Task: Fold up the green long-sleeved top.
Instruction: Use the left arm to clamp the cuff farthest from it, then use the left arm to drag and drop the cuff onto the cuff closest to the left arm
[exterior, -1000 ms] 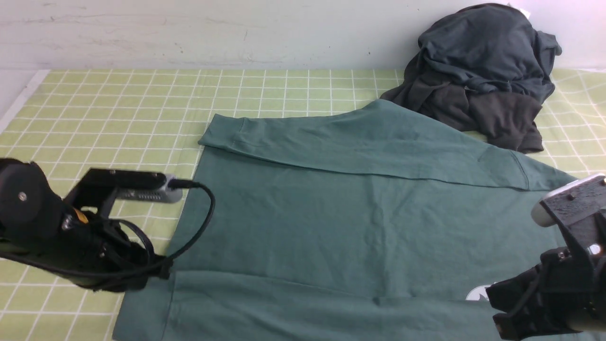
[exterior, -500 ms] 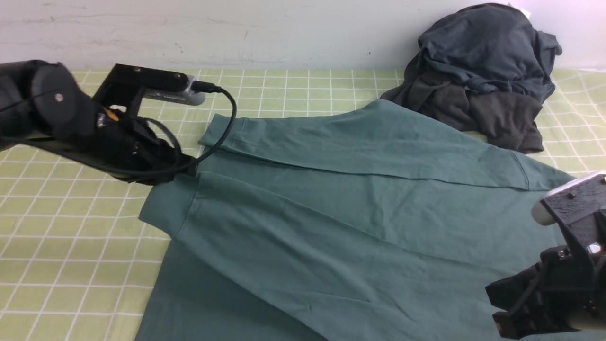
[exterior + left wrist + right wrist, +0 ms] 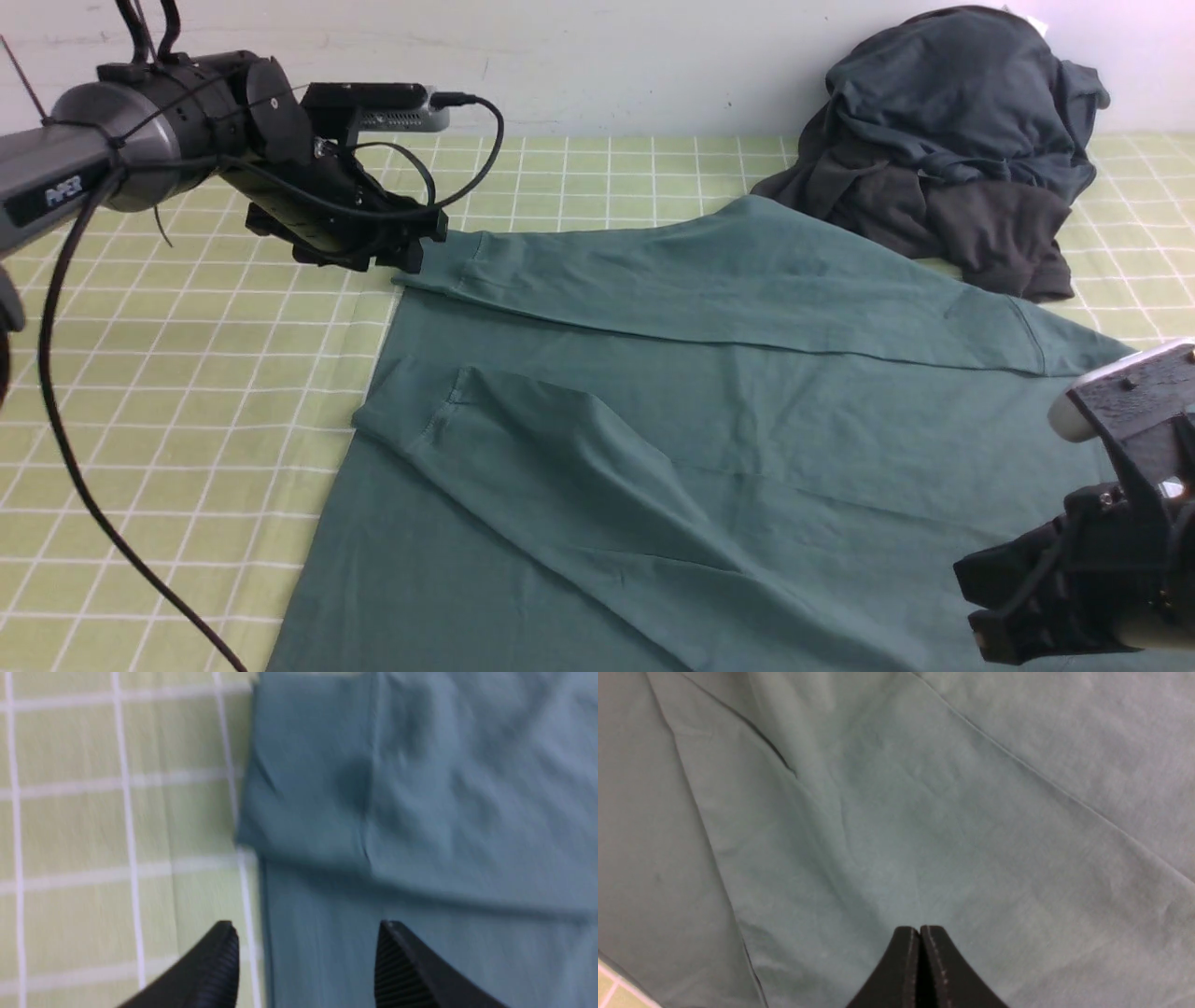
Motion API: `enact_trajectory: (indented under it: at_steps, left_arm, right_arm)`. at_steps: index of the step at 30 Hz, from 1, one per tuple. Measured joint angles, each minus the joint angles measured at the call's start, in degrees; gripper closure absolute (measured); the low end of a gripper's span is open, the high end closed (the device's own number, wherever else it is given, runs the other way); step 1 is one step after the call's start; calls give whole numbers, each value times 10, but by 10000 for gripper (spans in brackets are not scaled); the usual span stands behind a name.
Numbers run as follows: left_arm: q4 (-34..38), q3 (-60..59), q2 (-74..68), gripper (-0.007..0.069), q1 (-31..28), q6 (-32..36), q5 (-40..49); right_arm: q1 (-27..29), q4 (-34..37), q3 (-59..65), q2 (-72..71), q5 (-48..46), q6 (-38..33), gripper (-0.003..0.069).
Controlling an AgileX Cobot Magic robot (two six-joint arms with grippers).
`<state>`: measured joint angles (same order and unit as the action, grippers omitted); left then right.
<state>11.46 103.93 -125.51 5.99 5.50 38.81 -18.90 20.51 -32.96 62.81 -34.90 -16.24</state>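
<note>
The green long-sleeved top [image 3: 728, 439] lies flat on the checked mat and fills the middle and right of the front view. Its far sleeve [image 3: 709, 280] is folded across the body, with the cuff at the left. Its near sleeve [image 3: 560, 467] lies slanted over the body, cuff at the left; the chest logo is hidden. My left gripper [image 3: 413, 250] is open and empty, just above the far sleeve's cuff [image 3: 303, 793]; in the left wrist view the left gripper [image 3: 306, 927] straddles the top's edge. My right gripper [image 3: 980, 602] is shut and empty over the top's near right part [image 3: 920, 927].
A heap of dark slate-grey and charcoal garments [image 3: 952, 140] lies at the back right against the wall, touching the top's far edge. The yellow-green checked mat [image 3: 187, 373] shows bare at the left. The left arm's cable [image 3: 84, 485] hangs down over the mat.
My left gripper lifted the near sleeve from the front edge over the body, let it go, and moved away to the far sleeve's cuff. The logo is now covered. The right arm stayed still.
</note>
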Motion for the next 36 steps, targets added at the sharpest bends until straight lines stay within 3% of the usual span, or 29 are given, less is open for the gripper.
enact_trajectory:
  at_steps: [6, 14, 18, 25, 36]
  left_arm:
    - [-1, 99, -95, 302, -9, -33, -2]
    - [20, 167, -138, 582, -9, -23, 67]
    - [20, 195, -124, 601, -9, -9, 110]
    - [16, 252, -43, 604, -8, 15, 298]
    - [-61, 225, -8, 604, -8, 25, 321]
  right_arm:
    - [0, 3, 0, 1, 7, 0, 673]
    - [0, 0, 0, 2, 10, 0, 673]
    - [0, -7, 0, 2, 10, 0, 673]
    - [0, -9, 0, 2, 10, 0, 673]
    - [0, -3, 0, 2, 10, 0, 673]
